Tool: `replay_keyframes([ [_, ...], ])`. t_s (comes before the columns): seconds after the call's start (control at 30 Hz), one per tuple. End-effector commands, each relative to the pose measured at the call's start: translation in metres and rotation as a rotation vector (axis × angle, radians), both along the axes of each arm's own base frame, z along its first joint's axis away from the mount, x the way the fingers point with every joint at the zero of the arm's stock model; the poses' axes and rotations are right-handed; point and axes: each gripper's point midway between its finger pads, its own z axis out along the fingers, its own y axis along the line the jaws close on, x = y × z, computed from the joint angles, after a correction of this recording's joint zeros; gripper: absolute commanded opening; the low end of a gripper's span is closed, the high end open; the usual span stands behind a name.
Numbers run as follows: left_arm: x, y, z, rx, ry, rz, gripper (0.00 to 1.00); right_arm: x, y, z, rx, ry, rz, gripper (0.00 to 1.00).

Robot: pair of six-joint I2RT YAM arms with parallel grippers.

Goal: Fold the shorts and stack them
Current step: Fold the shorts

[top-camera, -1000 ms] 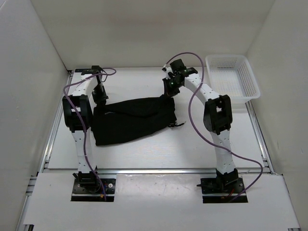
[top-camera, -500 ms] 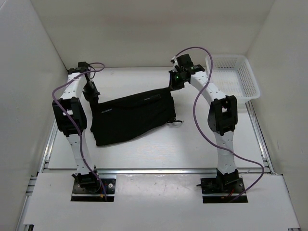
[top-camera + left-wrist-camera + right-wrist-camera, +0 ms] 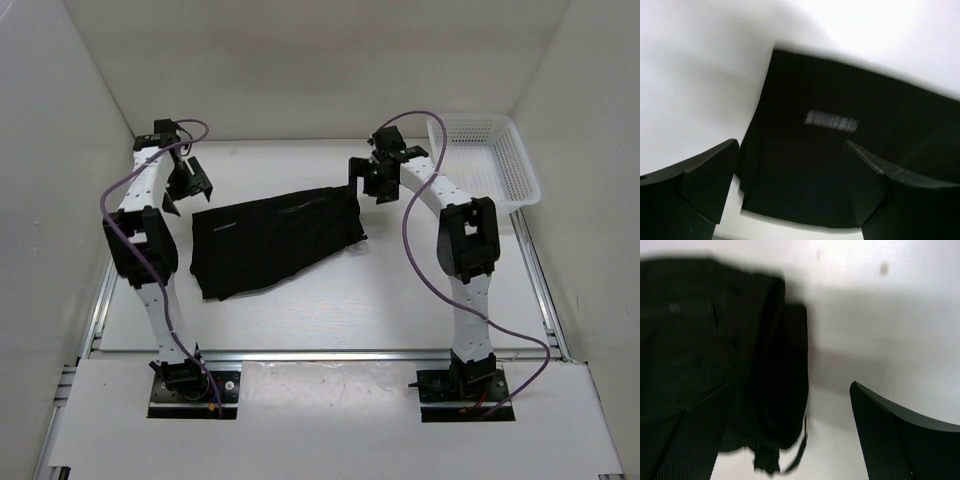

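The black shorts (image 3: 275, 238) lie folded flat on the white table between the two arms, with a small white label (image 3: 832, 120) showing in the left wrist view. My left gripper (image 3: 187, 184) hovers open just off the shorts' far left corner, holding nothing. My right gripper (image 3: 371, 181) hangs open above the far right corner, also holding nothing. In the right wrist view the shorts' waistband edge (image 3: 782, 385) and a loose drawstring (image 3: 799, 456) lie below the spread fingers.
A white perforated basket (image 3: 484, 160) stands at the back right of the table. White walls enclose the back and both sides. A metal rail (image 3: 320, 355) runs along the table's near edge, in front of the arm bases.
Both grippers have opened and let go of the shorts' far corners, then moved away. The shorts dropped flat onto the table and now lie folded.
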Motion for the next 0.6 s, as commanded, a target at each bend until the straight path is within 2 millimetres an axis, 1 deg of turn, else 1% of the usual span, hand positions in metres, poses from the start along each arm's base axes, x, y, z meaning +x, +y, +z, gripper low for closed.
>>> replay_keyframes([
  [0.0,-0.033,0.010,0.072,0.024,-0.174,0.075,0.95,-0.037,0.005,0.030,0.088,0.016,0.066,1.00],
  [0.03,-0.058,0.007,0.045,-0.001,-0.101,0.087,0.94,-0.046,0.006,0.034,0.110,0.018,0.082,1.00],
  [0.07,-0.065,0.005,0.056,-0.035,-0.156,0.102,0.93,-0.056,0.007,0.029,0.120,0.048,0.093,1.00],
  [0.1,-0.074,0.000,0.050,-0.055,-0.151,0.094,0.93,-0.068,0.004,0.017,0.149,0.100,0.087,1.00],
  [0.13,-0.092,0.000,0.033,-0.072,-0.106,0.105,0.93,-0.072,0.008,0.017,0.175,0.107,0.095,1.00],
  [0.17,-0.098,-0.001,0.030,-0.075,-0.105,0.114,0.93,-0.075,0.006,0.013,0.202,0.129,0.088,1.00],
  [0.2,-0.105,-0.003,0.032,-0.075,-0.108,0.114,0.93,-0.084,0.009,0.002,0.226,0.173,0.093,1.00],
  [0.23,-0.110,-0.003,0.030,-0.076,-0.100,0.114,0.92,-0.080,0.011,0.004,0.277,0.176,0.081,1.00],
  [0.27,-0.116,-0.004,0.022,-0.079,-0.076,0.115,0.92,-0.081,0.012,-0.001,0.315,0.200,0.080,1.00],
  [0.3,-0.116,-0.007,0.024,-0.069,-0.087,0.107,0.92,-0.084,0.019,-0.003,0.361,0.223,0.094,1.00],
  [0.33,-0.117,-0.006,0.028,-0.064,-0.099,0.098,0.92,-0.084,0.017,-0.007,0.379,0.235,0.072,1.00],
  [0.37,-0.119,-0.010,0.025,-0.066,-0.090,0.088,0.92,-0.078,0.021,-0.008,0.397,0.218,0.075,1.00],
  [0.4,-0.119,-0.011,0.029,-0.065,-0.101,0.087,0.90,-0.080,0.022,-0.017,0.401,0.248,0.067,1.00],
  [0.43,-0.119,-0.011,0.032,-0.064,-0.110,0.087,0.90,-0.079,0.024,-0.018,0.411,0.255,0.075,1.00],
  [0.5,-0.119,-0.011,0.032,-0.064,-0.110,0.087,0.90,-0.077,0.027,-0.019,0.434,0.265,0.060,1.00],
  [0.53,-0.119,-0.011,0.032,-0.064,-0.110,0.087,0.89,-0.079,0.027,-0.021,0.435,0.279,0.049,1.00],
  [0.57,-0.119,-0.011,0.032,-0.064,-0.110,0.087,0.89,-0.076,0.027,-0.025,0.434,0.283,0.026,1.00],
])
